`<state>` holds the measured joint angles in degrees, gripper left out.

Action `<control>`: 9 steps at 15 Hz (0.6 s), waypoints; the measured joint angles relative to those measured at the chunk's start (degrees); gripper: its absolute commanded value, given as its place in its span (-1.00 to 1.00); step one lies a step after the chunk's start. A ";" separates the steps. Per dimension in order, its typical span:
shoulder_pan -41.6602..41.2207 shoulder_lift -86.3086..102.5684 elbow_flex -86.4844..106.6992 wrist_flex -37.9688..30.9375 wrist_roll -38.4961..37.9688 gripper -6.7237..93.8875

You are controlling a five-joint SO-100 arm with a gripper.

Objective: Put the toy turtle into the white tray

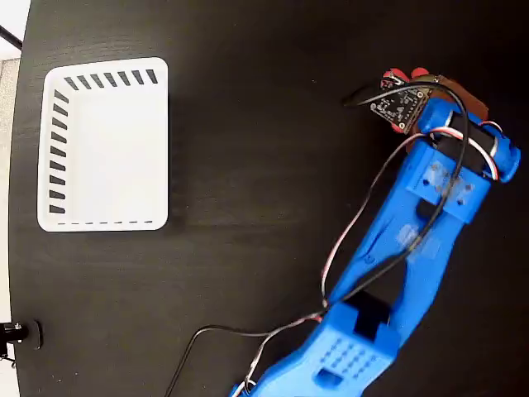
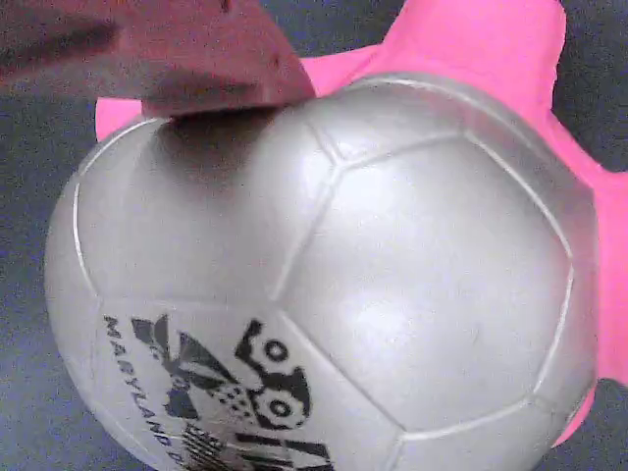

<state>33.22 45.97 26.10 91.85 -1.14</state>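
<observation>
The toy turtle fills the wrist view: a silver-grey shell with seam lines and a black printed mark, with pink legs behind it. In the fixed view only red-pink bits of the turtle show at the upper right, under the wrist of the blue arm. My gripper is right over it. One reddish-brown finger lies against the shell's top left; the other finger is hidden. The white tray, slotted and with nothing in it, sits far off at the left.
The blue arm runs from the bottom edge up to the right, with red, white and black cables beside it. The black table ends at the left, where a small black clamp sits.
</observation>
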 measured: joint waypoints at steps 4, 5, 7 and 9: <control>-4.92 13.45 13.01 0.00 1.93 -0.86; -7.29 18.02 16.70 -0.44 2.81 -0.86; -14.50 28.56 26.54 -3.96 4.66 -0.86; -23.38 33.93 31.03 -5.89 7.38 -0.86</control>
<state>9.84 79.89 57.13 85.96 6.24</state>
